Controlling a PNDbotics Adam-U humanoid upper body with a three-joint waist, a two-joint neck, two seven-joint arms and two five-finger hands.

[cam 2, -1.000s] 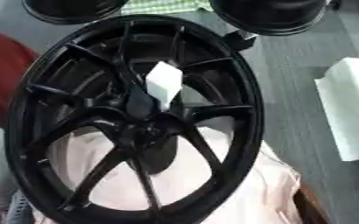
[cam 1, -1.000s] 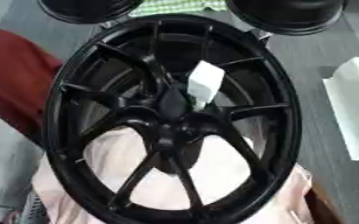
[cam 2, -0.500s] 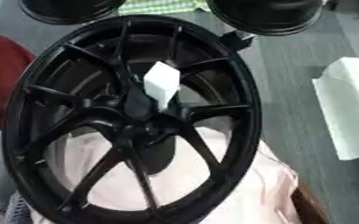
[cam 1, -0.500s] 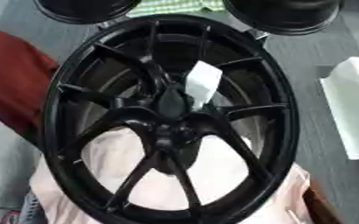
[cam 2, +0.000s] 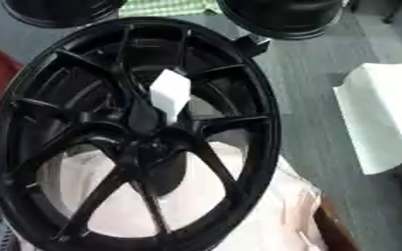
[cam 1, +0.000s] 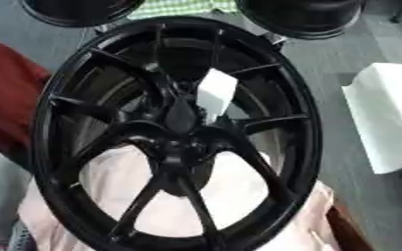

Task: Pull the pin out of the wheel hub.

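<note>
Looking down, you see a big black wheel [cam 1: 174, 132] filling both views, lying on pink cloth [cam 1: 238, 196]. Its hub [cam 1: 180, 146] sits in the middle. A white piece, likely the pin, sits just above it. Neither hand shows, so you cannot tell their state.

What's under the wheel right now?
A pale pink cloth shows through the lower spokes of the wheel. Whatever supports the cloth is covered; the white piece at the hub is likely the pin.
</note>
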